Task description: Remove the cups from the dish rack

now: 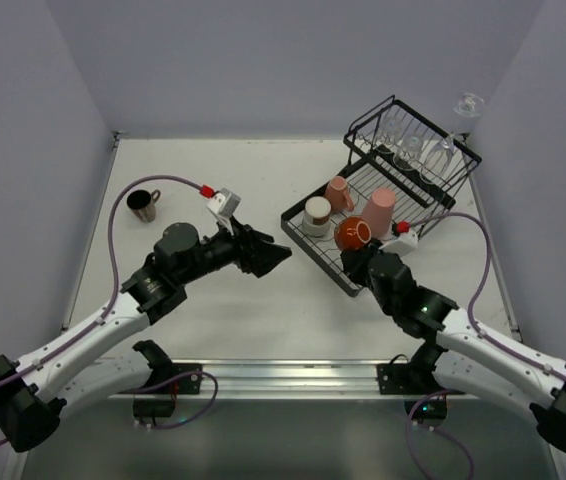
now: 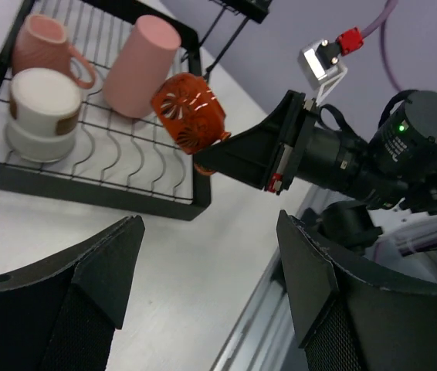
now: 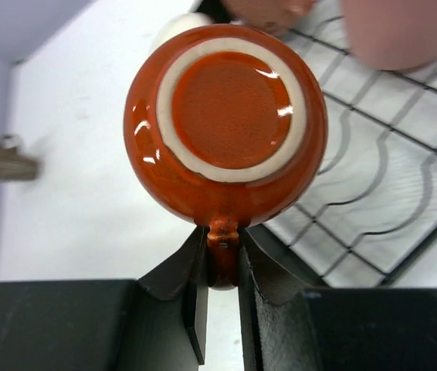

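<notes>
1. Table (image 1: 263, 310) – white, with both arms bolted at its 6 o'clock edge.
2. Rack (image 1: 315, 262) – at 2 o'clock on the table in the overhead view, its raised basket at the far end.
3. Left claw (image 2: 211, 251): near the table's middle, at 9 o'clock from the rack, jaws spread wide.
4. Right claw (image 3: 222, 267): at the rack's 6 o'clock corner, jaws narrow, pinching the handle of the orange mug (image 3: 226, 116).
5. Tumbler (image 1: 380, 212): upside down on the grid, at 1 o'clock from the orange mug.
6. The orange mug is tipped, base toward the right wrist camera, over the rack's near corner; I cannot tell whether it touches the wires.
7. Cream cup (image 1: 317, 215) and pink mug (image 1: 339, 193): upside down, side by side at the grid's 10 o'clock edge.
8. Brown mug (image 1: 143, 204): on the table at 10 o'clock, well apart from the rack.
9. Glasses (image 1: 408, 150): in the raised basket.
</notes>
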